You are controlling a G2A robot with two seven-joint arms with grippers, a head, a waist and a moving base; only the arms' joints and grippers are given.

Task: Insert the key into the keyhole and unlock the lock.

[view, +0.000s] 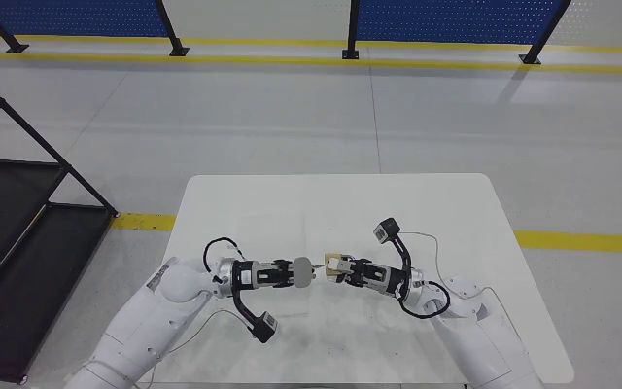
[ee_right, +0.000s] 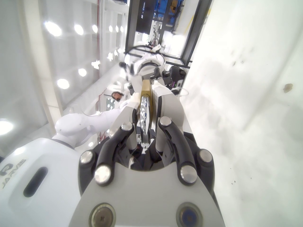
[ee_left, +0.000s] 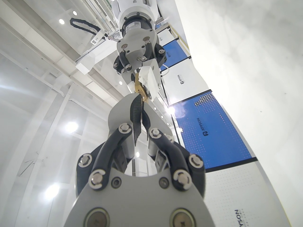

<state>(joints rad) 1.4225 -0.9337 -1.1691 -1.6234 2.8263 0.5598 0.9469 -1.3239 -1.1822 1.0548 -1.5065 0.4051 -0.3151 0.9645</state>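
Both arms meet above the middle of the white table (view: pixel 437 214). My right gripper (view: pixel 333 267) is shut on a brass padlock (view: pixel 338 264). In the right wrist view the padlock (ee_right: pixel 146 88) sits between the white pads of the right gripper (ee_right: pixel 148 94), its chrome shackle (ee_right: pixel 144 115) pointing back toward the wrist. My left gripper (view: pixel 303 271) faces it from the other side. Seen from the left wrist, the left gripper (ee_left: pixel 142 106) is shut on a thin key (ee_left: pixel 144 99), whose tip touches the padlock (ee_left: pixel 139 87). The keyhole itself is hidden.
A black rack (view: pixel 39 224) stands on the floor left of the table. Yellow floor tape (view: pixel 564 238) runs behind the table, with blue barrier panels (view: pixel 437 19) farther back. A thin cable (view: pixel 428 255) trails from the right arm across the tabletop.
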